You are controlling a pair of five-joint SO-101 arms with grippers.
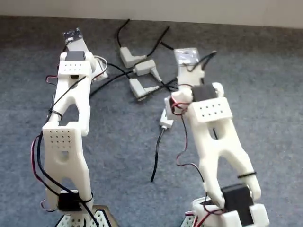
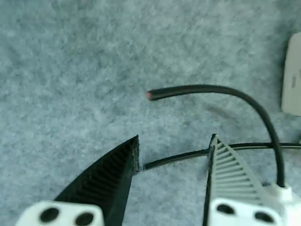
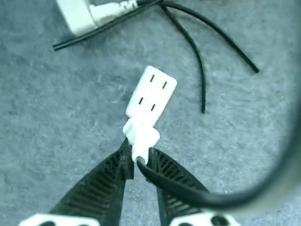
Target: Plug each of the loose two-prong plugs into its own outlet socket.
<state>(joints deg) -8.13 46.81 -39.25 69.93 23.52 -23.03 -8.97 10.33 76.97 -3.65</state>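
Observation:
My right gripper [image 3: 140, 149] is shut on the narrow neck of a white plug. An outlet socket's slotted face points up beyond the fingers, and its black cable [image 3: 188, 186] trails back under them. In the high view this socket [image 1: 165, 118] lies on the carpet at mid-table. Three white plug and socket pieces [image 1: 141, 71] lie together farther back. My left gripper [image 2: 175, 141] is open just above the carpet, with a thin black cable [image 2: 174, 157] running across between its fingertips. A thicker black cable end [image 2: 151, 95] lies just beyond them.
Grey carpet [image 1: 265, 85] covers the table. Loose black cables [image 1: 156, 156] cross the middle and back. A white piece [image 2: 294, 75] shows at the edge of the left wrist view. Another white piece with cables [image 3: 82, 16] lies beyond the outlet socket.

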